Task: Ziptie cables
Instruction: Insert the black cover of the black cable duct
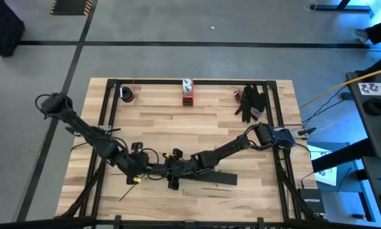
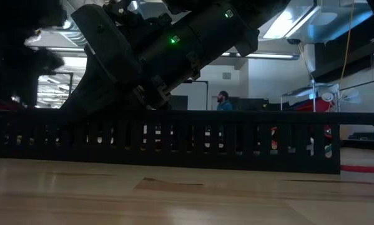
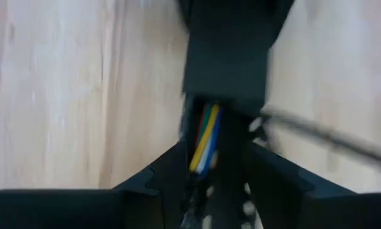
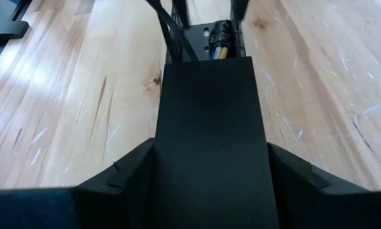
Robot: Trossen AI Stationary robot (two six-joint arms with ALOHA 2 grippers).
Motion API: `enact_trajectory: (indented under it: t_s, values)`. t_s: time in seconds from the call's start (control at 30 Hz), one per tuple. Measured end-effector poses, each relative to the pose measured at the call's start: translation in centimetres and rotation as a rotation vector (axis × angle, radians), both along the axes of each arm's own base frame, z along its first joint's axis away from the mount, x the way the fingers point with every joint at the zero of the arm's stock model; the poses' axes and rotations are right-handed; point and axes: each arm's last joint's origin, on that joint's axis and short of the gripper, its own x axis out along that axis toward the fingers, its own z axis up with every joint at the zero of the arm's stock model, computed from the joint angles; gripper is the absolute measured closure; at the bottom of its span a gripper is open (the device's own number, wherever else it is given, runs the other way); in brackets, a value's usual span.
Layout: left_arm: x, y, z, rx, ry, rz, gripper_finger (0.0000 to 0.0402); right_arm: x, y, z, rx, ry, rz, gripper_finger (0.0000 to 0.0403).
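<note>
— Where are the cables?

— Around 6 o'clock on the worktop, bunched where your left gripper meets the right gripper. Fingers: part open on both.

— Step?

— Likely bundling. Next, you need steady alignment for the tie.

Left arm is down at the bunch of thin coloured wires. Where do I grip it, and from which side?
Grip the coloured wires where they lie packed side by side, inside the long black slotted bar, just past the end of its cover. Come from above, closing across the strand: it is one narrow bunch there, lying low over the wooden table. The left gripper is there.
</note>
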Motion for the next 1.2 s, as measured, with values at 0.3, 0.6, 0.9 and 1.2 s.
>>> enact_trajectory:
  t_s: [0.3,0.6,0.9,1.2]
  values:
    - [0.9,0.3,2.4,-0.029,-0.056,-0.015,0.0248,0.0,0.0,0.0,0.000,0.000,-0.001,0.0173]
    - [1.6,0.6,2.3,-0.125,-0.028,-0.046,0.0173,0.0,0.0,0.0,0.001,0.000,-0.001,0.0173]
    - [0.7,0.9,-0.2,-0.070,0.060,-0.066,0.0119,0.0,0.0,0.0,0.006,0.001,-0.004,0.0173]
    - [-0.3,0.9,-3.4,-0.110,-0.045,-0.083,0.0121,0.0,0.0,0.0,0.012,0.002,-0.004,0.0173]
